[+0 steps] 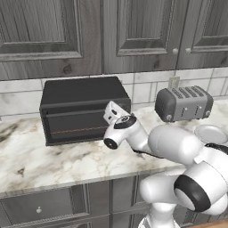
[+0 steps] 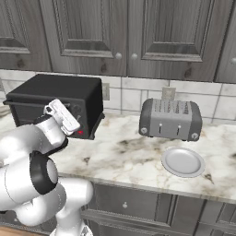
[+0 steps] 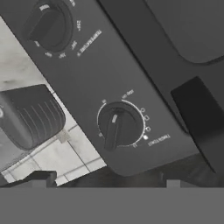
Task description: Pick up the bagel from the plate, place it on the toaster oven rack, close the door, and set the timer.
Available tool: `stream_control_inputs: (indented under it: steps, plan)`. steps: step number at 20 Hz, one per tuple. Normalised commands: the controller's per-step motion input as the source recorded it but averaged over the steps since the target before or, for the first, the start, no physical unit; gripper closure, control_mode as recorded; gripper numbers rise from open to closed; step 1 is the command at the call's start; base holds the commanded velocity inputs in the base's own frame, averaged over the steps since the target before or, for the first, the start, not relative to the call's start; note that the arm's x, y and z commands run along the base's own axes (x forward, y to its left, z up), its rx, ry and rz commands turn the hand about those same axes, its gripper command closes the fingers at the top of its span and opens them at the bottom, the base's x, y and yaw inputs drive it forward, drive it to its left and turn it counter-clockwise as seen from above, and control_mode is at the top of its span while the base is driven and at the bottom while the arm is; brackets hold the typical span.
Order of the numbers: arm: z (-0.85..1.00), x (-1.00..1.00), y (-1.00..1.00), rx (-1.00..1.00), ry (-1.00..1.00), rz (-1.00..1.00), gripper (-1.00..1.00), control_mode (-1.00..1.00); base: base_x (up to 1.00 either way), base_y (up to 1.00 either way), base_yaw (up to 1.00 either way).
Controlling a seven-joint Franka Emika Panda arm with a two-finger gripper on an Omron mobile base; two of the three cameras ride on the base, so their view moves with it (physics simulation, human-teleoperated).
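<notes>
Up close, the gripper (image 3: 105,180) faces the toaster oven's (image 1: 80,107) control panel, its tips spread apart and holding nothing, just short of the upper knob (image 3: 119,124); a second knob (image 3: 48,24) sits farther along. The door (image 1: 75,125) is shut. On the marble worktop (image 2: 133,152), the plate (image 2: 183,162) lies bare before the silver toaster (image 2: 170,120).
</notes>
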Motion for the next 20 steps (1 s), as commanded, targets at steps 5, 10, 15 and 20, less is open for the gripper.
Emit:
stream_control_inputs:
  steps: [5,10,15,20]
  plan:
    - [-0.05,0.0,-0.05,0.06,-0.02,-0.03,-1.0,-1.0,0.0,0.0,0.0]
    - [-0.03,0.0,-0.22,0.12,-0.04,0.13,-1.0,-1.0,0.0,0.0,0.0]
    - [-0.09,0.0,-0.22,0.17,-0.07,0.27,-1.0,-1.0,0.0,0.0,0.0]
    - [0.0,0.0,0.0,0.17,-0.12,0.16,-1.0,-1.0,0.0,0.0,0.0]
